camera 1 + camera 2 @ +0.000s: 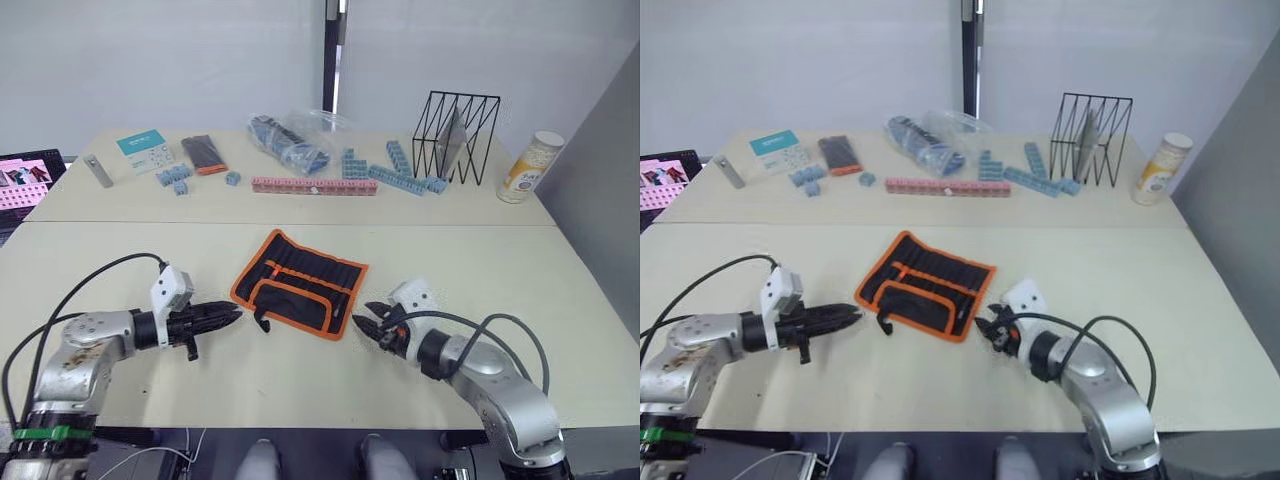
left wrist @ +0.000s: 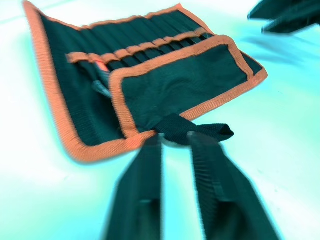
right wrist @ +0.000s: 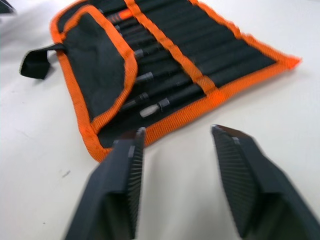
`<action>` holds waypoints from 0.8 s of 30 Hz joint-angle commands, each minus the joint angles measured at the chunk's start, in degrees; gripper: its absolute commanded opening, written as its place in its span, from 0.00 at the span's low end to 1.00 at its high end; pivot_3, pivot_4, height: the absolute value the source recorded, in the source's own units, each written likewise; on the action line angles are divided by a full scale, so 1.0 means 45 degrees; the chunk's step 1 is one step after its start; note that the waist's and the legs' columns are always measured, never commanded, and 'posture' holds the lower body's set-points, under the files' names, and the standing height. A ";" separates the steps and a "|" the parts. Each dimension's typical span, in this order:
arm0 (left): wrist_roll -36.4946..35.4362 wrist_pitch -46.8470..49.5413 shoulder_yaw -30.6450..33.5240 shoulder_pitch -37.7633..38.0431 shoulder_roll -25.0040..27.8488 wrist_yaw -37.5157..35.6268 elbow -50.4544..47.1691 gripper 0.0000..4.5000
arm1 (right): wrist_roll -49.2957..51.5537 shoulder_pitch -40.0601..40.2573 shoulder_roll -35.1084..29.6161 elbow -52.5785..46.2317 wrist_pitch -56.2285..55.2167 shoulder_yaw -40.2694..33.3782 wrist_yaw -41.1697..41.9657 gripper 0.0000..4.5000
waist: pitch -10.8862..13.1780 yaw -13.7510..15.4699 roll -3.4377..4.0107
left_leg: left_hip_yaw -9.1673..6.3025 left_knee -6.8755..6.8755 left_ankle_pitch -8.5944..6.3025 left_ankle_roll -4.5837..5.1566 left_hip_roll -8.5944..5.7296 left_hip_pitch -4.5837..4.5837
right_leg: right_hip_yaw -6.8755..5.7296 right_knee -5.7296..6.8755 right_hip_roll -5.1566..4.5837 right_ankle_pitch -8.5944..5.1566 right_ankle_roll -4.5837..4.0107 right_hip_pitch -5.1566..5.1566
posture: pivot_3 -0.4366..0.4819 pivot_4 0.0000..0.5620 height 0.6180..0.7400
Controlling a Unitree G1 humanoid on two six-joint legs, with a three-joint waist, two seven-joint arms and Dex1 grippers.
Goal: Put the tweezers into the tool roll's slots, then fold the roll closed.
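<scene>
Tool roll (image 1: 298,283) sits mid-table between both grippers, near flap already folded over — tweezers (image 3: 150,92) seated in slots. Left gripper (image 1: 232,315) narrowly parted at the strap (image 2: 192,134); right gripper (image 1: 362,326) partly open, empty — likely staged for the next fold.
</scene>
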 commanded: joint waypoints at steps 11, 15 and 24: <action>-0.0381 -0.0573 0.0249 0.0651 -0.0106 0.0479 -0.1189 0.85 | 0.2068 -0.1434 0.3456 0.2684 0.2342 -0.1230 -0.1788 0.56 | -0.0004 -0.0116 -0.0012 | 0.0003 -0.0013 0.0003 0.0002 0.0019 0.0028 | 0.0003 -0.0004 0.0021 0.0019 -0.0032 0.0009 | 0.48 0.27 0.68; -0.0441 -0.0852 0.0220 0.0603 -0.0096 0.0392 -0.1281 0.85 | 0.2703 -0.1860 0.4109 0.3371 0.2548 -0.1983 -0.2115 0.56 | -0.0004 -0.0195 -0.0012 | 0.0003 -0.0040 0.0020 0.0010 0.0025 0.0044 | 0.0004 -0.0001 0.0028 0.0029 -0.0047 0.0010 | 0.48 0.27 0.68; -0.1945 -0.1673 0.2039 0.1611 0.0279 -0.0500 -0.2309 0.85 | 0.3871 -0.2059 0.4268 0.3714 0.3052 -0.2961 -0.2439 0.51 | -0.0003 -0.0316 -0.0009 | 0.0006 -0.0079 0.0032 0.0009 0.0027 0.0051 | 0.0014 -0.0001 0.0030 0.0032 -0.0054 0.0003 | 0.48 0.27 0.68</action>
